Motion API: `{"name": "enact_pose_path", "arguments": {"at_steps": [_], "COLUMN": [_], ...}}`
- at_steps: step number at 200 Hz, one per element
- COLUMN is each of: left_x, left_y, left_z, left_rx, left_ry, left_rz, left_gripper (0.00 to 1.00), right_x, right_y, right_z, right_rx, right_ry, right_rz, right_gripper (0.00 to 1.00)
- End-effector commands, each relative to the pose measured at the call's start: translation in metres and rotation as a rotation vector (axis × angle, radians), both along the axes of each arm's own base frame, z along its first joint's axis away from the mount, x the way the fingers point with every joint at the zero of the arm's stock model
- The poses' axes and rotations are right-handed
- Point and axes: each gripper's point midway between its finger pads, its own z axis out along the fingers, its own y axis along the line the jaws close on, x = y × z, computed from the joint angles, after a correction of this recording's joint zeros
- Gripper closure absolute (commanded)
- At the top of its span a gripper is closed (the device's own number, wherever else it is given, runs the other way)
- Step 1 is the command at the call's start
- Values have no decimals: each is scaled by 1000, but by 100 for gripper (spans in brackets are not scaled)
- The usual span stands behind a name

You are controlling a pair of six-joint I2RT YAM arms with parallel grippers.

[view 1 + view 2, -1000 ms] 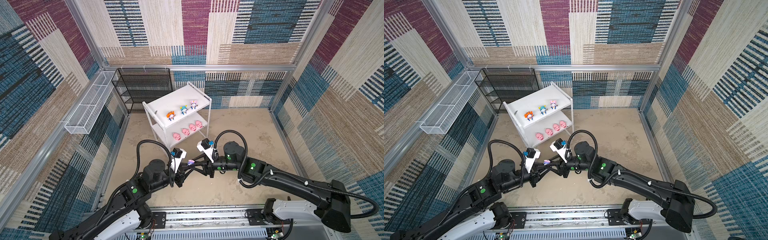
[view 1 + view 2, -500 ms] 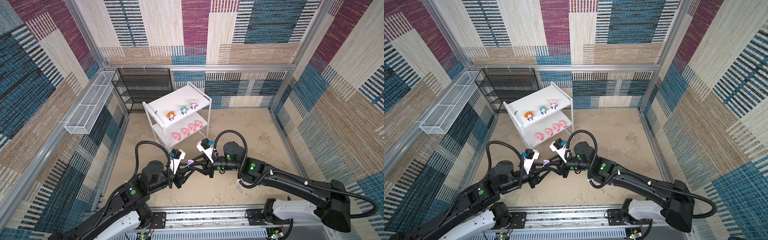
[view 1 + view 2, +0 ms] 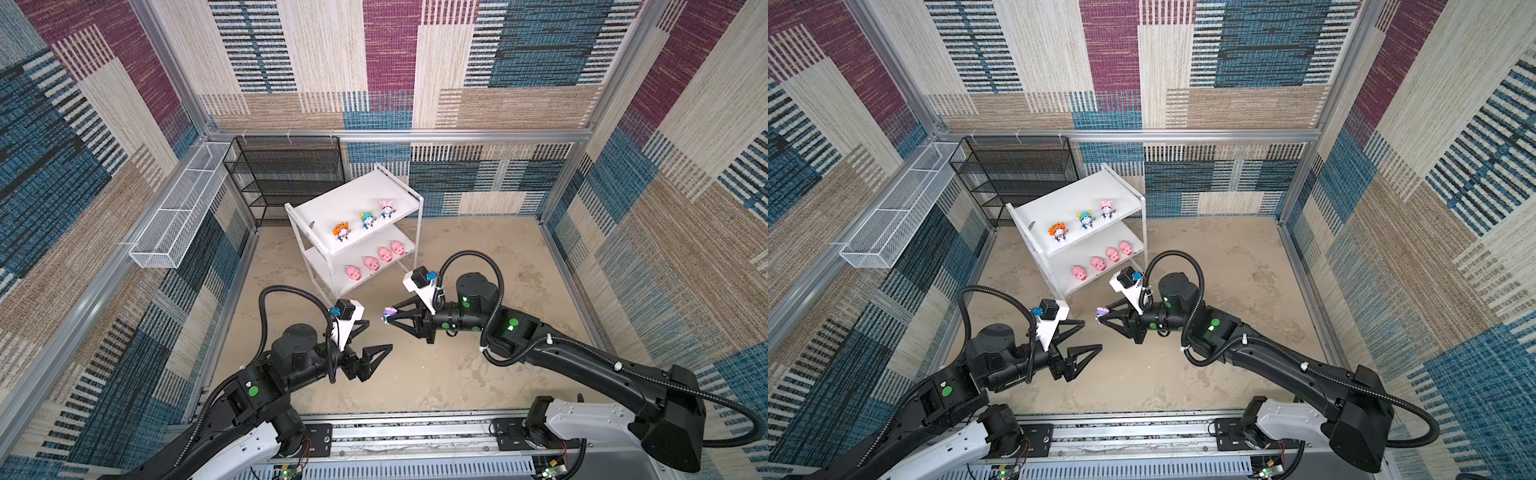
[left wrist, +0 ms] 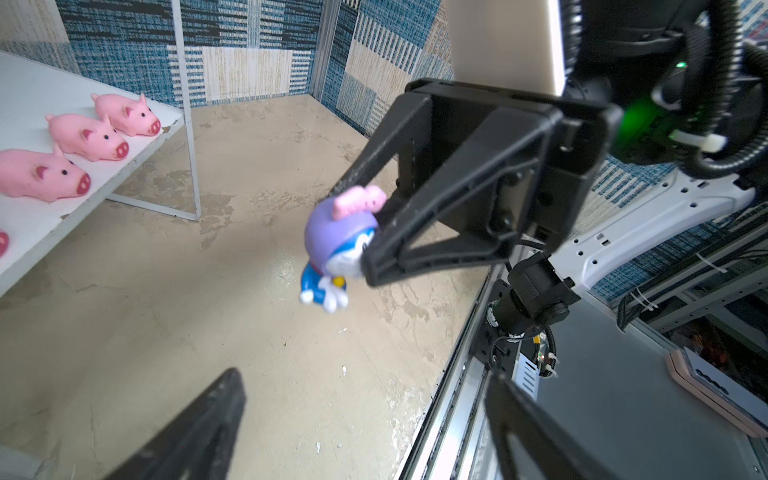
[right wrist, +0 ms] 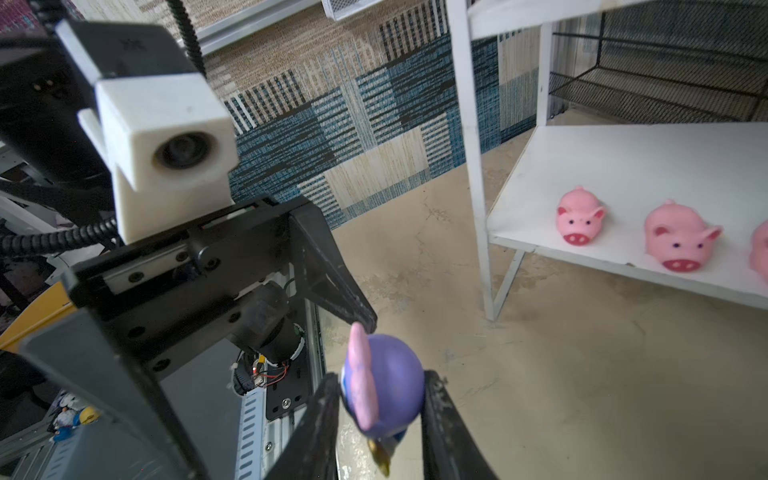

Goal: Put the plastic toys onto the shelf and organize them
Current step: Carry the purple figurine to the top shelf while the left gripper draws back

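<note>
The right tool (image 3: 388, 316) is closed on the purple-hooded figurine (image 4: 338, 245), gripping its head and holding it clear of the worktop (image 3: 436, 376), near the front of the shelf (image 3: 353, 195). The left tool (image 3: 379, 335) is empty, jaws spread wide, near the held figurine but apart from it. On the shelf's upper board stand the orange-hooded figurine (image 3: 342, 231), the blue-hooded figurine (image 3: 367, 219) and the pink-hooded figurine (image 3: 387, 209). Four pink pigs (image 3: 371, 263) lie in a row on the lower board.
</note>
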Motion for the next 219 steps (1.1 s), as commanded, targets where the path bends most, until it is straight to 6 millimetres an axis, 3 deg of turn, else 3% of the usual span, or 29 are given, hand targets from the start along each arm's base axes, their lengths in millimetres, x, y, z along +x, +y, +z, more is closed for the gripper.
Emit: {"name": "enact_pose_path", "arguments": {"at_steps": [1,58,106,176,219], "left_x": [1,4,28,50,58], "left_y": [11,37,46,34,28], "left_z": [7,45,83,104,109], "left_rx": [41,154,300,392,406], "left_ry": [-27,-130,-264,-392,-412], "left_rz": [36,107,188,197,198], "left_gripper": [1,1,1,1,1], "right_x": [2,70,133,206,229], "right_y": [-8,-40,-62,-55,-52], "right_z": [21,54,85,93,95], "right_rx": [28,20,-12,-116,-153], "right_ry": [-82,-172,-236,-288,-289], "right_rz": [80,7,-95,-203,-241], "right_gripper": [72,74,74,73,72]}}
